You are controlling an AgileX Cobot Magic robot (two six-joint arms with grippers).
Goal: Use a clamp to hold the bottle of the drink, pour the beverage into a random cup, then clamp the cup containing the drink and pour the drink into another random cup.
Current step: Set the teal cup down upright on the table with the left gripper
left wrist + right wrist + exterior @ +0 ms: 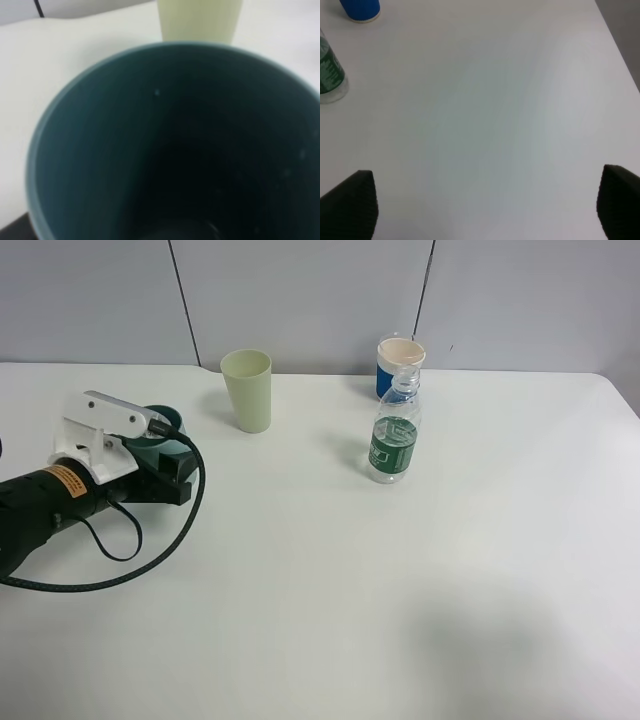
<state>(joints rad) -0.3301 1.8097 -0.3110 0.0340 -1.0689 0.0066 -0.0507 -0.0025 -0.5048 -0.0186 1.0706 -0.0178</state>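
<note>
On the left of the table (330,620), the left gripper (165,455) sits at a dark teal cup (163,426); the wrist view looks straight into that cup, but no fingers show clearly, so I cannot tell whether it is clamped or free. Cup interior looks dark; liquid level not readable. Pale green cup (248,390) stands just beyond it, upright. Bottle (394,438), green label, stands upright near table centre, cap apparently off, untouched, with a blue cup (398,364) close behind it. Right gripper (485,210) hovers over bare table, fingers (350,205) spread wide, holding nothing, well apart from the bottle. Judgement: cannot confirm bottle pour; cup-to-cup transfer appears to be done, the teal cup perhaps being set back down.
</note>
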